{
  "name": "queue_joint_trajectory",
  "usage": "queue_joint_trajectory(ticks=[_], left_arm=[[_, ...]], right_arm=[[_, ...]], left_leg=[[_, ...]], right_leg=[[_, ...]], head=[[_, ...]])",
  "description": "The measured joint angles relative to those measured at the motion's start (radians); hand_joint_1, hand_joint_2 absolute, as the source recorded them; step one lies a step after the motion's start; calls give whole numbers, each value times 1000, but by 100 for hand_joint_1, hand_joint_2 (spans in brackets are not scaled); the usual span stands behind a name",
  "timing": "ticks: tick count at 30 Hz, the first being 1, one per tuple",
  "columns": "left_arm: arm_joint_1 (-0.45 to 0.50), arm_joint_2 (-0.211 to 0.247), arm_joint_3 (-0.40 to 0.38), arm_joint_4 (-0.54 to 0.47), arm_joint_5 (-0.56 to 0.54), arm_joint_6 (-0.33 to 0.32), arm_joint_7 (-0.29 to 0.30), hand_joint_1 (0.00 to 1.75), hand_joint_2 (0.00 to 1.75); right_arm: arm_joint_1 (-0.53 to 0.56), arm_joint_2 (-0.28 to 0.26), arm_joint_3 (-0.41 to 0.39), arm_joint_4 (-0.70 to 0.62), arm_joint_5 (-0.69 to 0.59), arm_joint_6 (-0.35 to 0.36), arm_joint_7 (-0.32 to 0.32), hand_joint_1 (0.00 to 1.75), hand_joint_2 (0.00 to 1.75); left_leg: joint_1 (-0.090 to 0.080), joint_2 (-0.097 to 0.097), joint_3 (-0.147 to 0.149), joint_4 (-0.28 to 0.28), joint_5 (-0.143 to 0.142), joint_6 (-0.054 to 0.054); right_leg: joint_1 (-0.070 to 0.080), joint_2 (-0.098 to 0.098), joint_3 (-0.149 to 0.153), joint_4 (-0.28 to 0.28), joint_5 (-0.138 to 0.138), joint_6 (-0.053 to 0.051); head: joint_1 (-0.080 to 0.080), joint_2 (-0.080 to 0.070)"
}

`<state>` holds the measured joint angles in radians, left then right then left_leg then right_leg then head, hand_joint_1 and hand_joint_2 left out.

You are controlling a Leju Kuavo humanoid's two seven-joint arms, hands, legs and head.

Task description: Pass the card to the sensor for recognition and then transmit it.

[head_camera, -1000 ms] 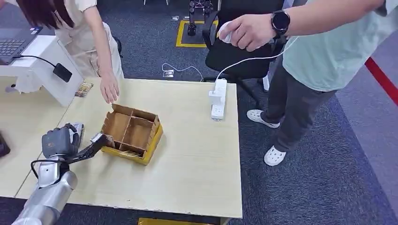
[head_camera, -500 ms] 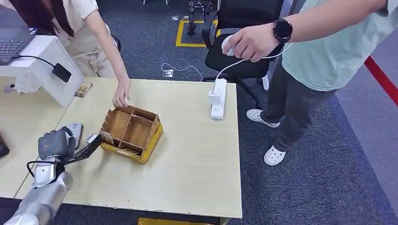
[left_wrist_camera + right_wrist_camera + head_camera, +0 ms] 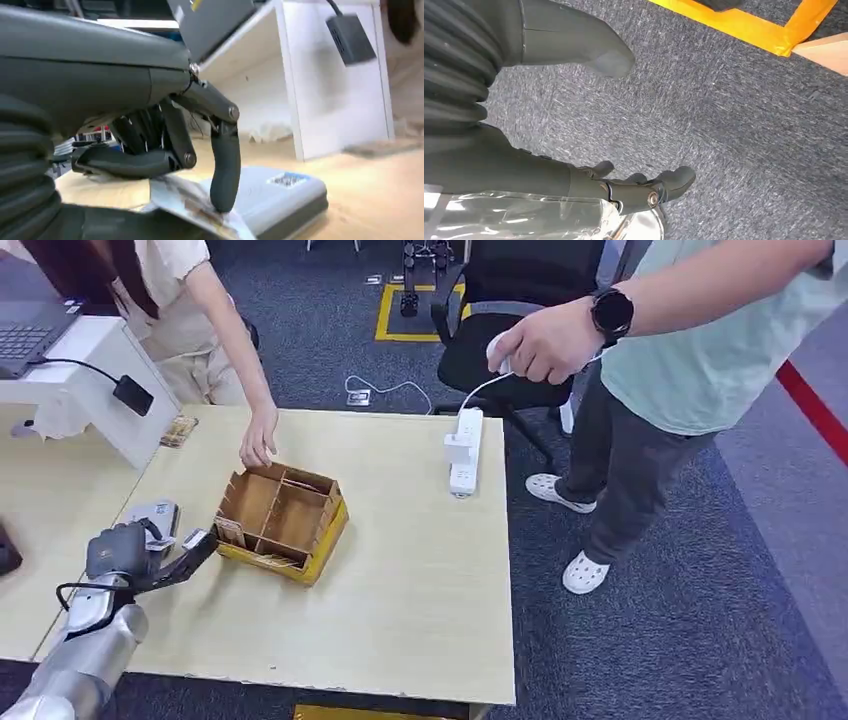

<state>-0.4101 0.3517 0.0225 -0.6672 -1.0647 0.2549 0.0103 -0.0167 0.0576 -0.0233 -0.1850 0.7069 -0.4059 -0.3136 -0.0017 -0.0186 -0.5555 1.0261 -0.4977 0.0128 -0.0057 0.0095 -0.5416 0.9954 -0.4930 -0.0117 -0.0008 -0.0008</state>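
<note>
- At about eight o'clock on the pale wooden table (image 3: 400, 570), the left hand (image 3: 125, 552) has drawn back towards the robot and sunk lower over the last second, and now hangs just over the flat grey card sensor with a small code label (image 3: 152, 515).
- That brings the thin printed card (image 3: 192, 202) down to the reader, so I judge the recognition step is under way and the passing-on is still to come.
- Seen from the left wrist, the fingers (image 3: 225, 165) are curled in and pinch the card against the thumb, its free edge lying on or just above the sensor's top; I cannot tell whether it touches.
- At three o'clock from the hand sits the brown-and-yellow partitioned cardboard box (image 3: 283, 523), where a person's hand (image 3: 259, 445) now rests at the far rim.
- Beside the robot, the right hand (image 3: 634, 190) hangs over grey carpet, fingers open and extended, holding nothing.
</note>
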Motion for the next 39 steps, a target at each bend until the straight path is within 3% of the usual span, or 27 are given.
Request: queue_joint_trajectory(ticks=[31, 34, 39], left_arm=[[23, 23, 0, -19, 26, -13, -4, 175, 175], [71, 21, 3, -76, 130, 97, -95, 175, 175], [91, 14, 26, -159, 249, 176, -189, 175, 175]], right_arm=[[-1, 0, 0, 0, 4, 0, 0, 0, 175], [1, 0, 0, 0, 9, -3, -4, 0, 175], [2, 0, 0, 0, 12, -6, -12, 0, 175]], left_leg=[[0, 1, 5, -1, 2, -3], [0, 1, 3, -1, 2, -3], [0, 1, 0, -1, 2, -3]], right_leg=[[0, 1, 3, 1, 0, -1], [0, 1, 1, 1, 0, -1], [0, 1, -2, 1, 0, 0]], head=[[0, 0], [0, 0], [0, 0]])
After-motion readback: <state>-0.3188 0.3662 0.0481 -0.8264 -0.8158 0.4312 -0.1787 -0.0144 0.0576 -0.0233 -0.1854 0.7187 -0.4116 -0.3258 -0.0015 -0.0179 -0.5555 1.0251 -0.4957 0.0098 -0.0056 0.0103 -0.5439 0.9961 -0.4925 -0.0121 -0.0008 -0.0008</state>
